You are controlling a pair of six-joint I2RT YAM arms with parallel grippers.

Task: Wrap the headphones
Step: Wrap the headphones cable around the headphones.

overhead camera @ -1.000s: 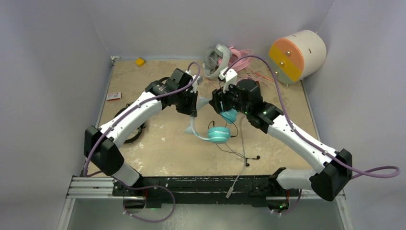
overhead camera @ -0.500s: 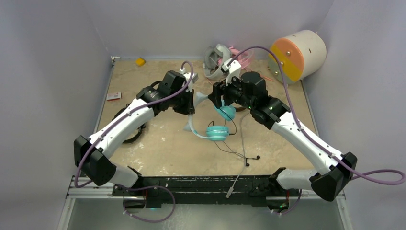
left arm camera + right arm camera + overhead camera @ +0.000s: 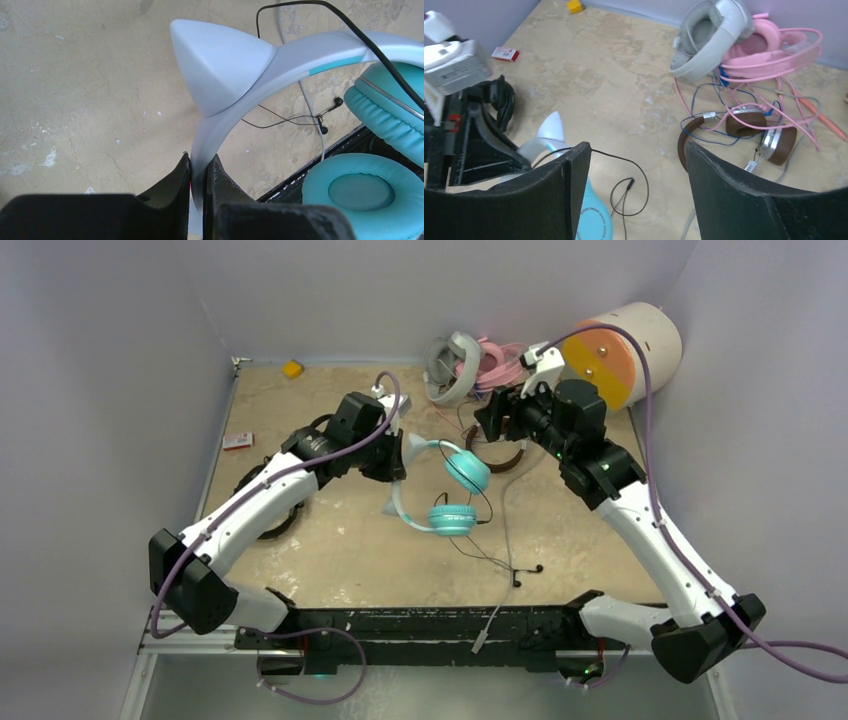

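The teal-and-white headphones [image 3: 448, 492] lie midway between the tabletop [image 3: 340, 550] side edges, headband pinched in the left jaws, black cable [image 3: 361, 39] loose toward the near edge. The right jaws hang wide, empty, above the brown headphones. Wrapping seems barely begun; next, they must catch that cable.

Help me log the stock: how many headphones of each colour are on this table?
teal-and-white headphones: 1
grey-white headphones: 1
pink headphones: 1
brown headphones: 1
black headphones: 1, partly hidden under the left arm
Total: 5
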